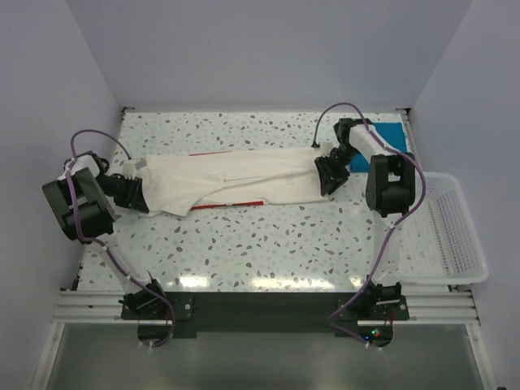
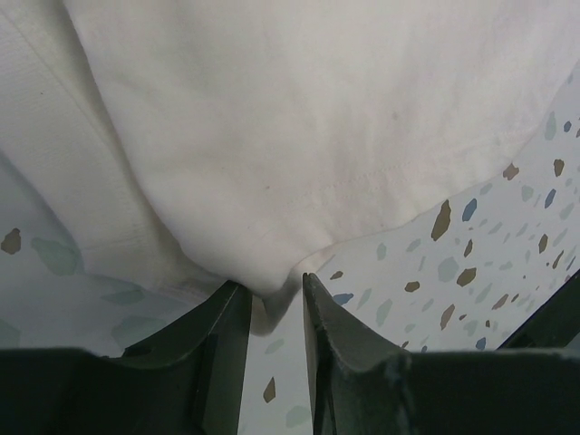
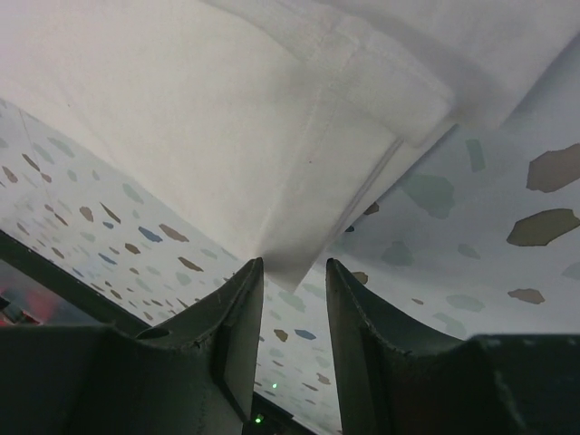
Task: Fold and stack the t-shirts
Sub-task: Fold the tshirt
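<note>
While the cream-white t-shirt (image 1: 236, 180) lies folded into a long band across the middle of the counter (image 1: 268, 244), a thin line of its red panel (image 1: 231, 204) shows along the band's near side. The band's left end sits at the counter's left edge, where the left pincer (image 1: 142, 195) meets it. In the wrist view the fingers stand narrowly apart, with a point of cloth (image 2: 272, 181) filling the gap and lifted off the surface. The right end reaches toward the far right corner, where the right pincer (image 1: 329, 177) has a hemmed corner (image 3: 299, 181) between part-open fingers, not yet nipped. The teal-blue t-shirt (image 1: 388, 132) lies flat in the far right corner, just behind the right arm. A white basket (image 1: 459, 236) overhangs the right edge.
</note>
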Controlling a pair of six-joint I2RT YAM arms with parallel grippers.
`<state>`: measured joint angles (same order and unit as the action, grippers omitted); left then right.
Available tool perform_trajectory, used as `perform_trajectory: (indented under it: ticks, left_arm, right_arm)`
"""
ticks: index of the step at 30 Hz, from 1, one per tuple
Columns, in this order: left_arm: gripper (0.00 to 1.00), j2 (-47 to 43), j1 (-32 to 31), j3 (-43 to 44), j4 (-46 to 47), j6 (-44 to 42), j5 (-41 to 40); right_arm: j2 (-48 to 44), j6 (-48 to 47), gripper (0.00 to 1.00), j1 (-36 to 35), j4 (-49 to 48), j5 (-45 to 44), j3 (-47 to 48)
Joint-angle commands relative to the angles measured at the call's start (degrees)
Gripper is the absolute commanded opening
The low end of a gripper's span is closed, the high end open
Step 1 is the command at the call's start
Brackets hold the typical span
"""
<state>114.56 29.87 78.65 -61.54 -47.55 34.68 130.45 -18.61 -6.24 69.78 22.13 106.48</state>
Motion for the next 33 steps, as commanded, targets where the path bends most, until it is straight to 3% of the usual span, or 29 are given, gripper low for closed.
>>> perform_trajectory:
  ticks: [1, 6, 13, 18, 26, 33]
  left_arm:
    - [0.34, 0.57, -0.07, 1.77, -0.16, -0.7, 2.24]
    - [0.35, 0.84, -0.34, 1.5, -0.51, -0.97, 2.59]
    - [0.17, 0.57, -0.42, 1.94, -1.04, -1.41, 2.94]
    - [0.01, 0.31, -0.42, 4.49, -2.97, -2.11, 3.47]
    - [0.0, -1.18, 0.89, 9.06, -7.72, -4.3, 1.36]
    - [0.0, -2.33, 2.48, 6.43, -5.62, -4.92, -0.49]
  right_arm:
    - [1.2, 1.38, 0.38, 0.26, -0.17, 0.19, 0.58]
    - [2.0, 1.47, 0.34, 0.26, -0.17, 1.16, 0.75]
    - [0.77, 0.42, 0.0, 0.35, 1.06, 0.64, 0.84]
    - [-0.72, -0.81, 0.0, 0.79, 1.59, -0.77, 0.93]
    - [-4.41, -4.32, 0.0, 1.84, 2.82, -3.93, 1.45]
    - [-7.76, -7.76, 0.0, 1.85, -1.03, -8.5, -6.96]
